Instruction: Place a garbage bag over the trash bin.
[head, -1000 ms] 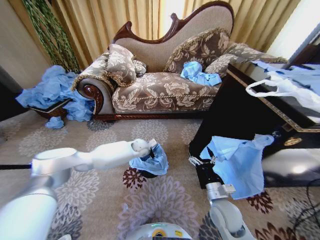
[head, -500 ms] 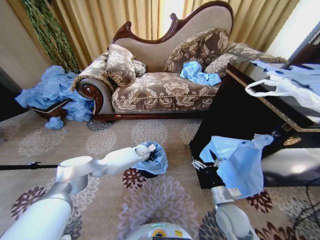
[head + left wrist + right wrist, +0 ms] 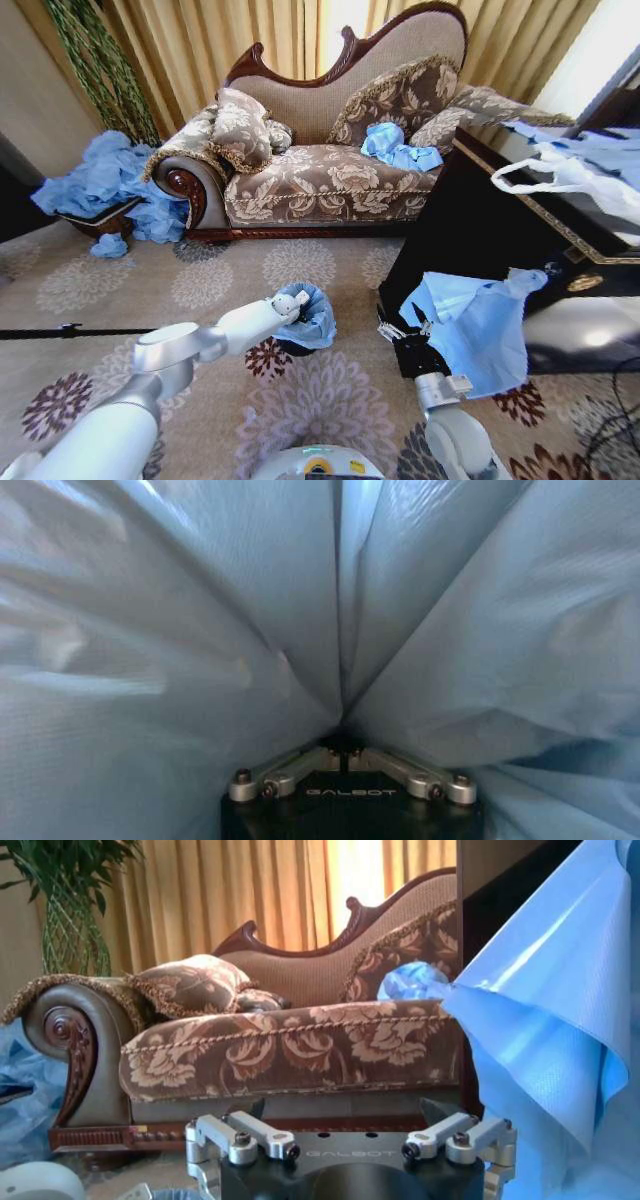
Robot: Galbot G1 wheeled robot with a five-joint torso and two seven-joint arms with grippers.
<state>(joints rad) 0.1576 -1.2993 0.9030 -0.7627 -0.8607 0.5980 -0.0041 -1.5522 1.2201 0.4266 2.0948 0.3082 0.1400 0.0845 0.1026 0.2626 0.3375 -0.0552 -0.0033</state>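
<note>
The garbage bag (image 3: 312, 322), thin and light blue, sits crumpled over the top of the small black trash bin (image 3: 292, 349) on the carpet. My left gripper (image 3: 293, 300) is down inside the bag, in the middle of the bin's opening. In the left wrist view that gripper (image 3: 343, 739) is shut on a fold of the bag (image 3: 200, 630), which surrounds it. My right gripper (image 3: 400, 328) hangs to the right of the bin, in front of the black table, open with nothing between its fingers (image 3: 255, 1111).
A bigger flat pale-blue bag (image 3: 480, 325) hangs from the black table (image 3: 470, 220) beside my right gripper. A white loop-handled bag (image 3: 570, 175) lies on that table. A patterned sofa (image 3: 330, 180) stands behind, with a heap of blue bags (image 3: 110, 185) to its left.
My left arm's elbow has swung in toward my body while its gripper moved down into the bag on the bin. The bag now lies more spread over the bin. The right gripper barely moved.
</note>
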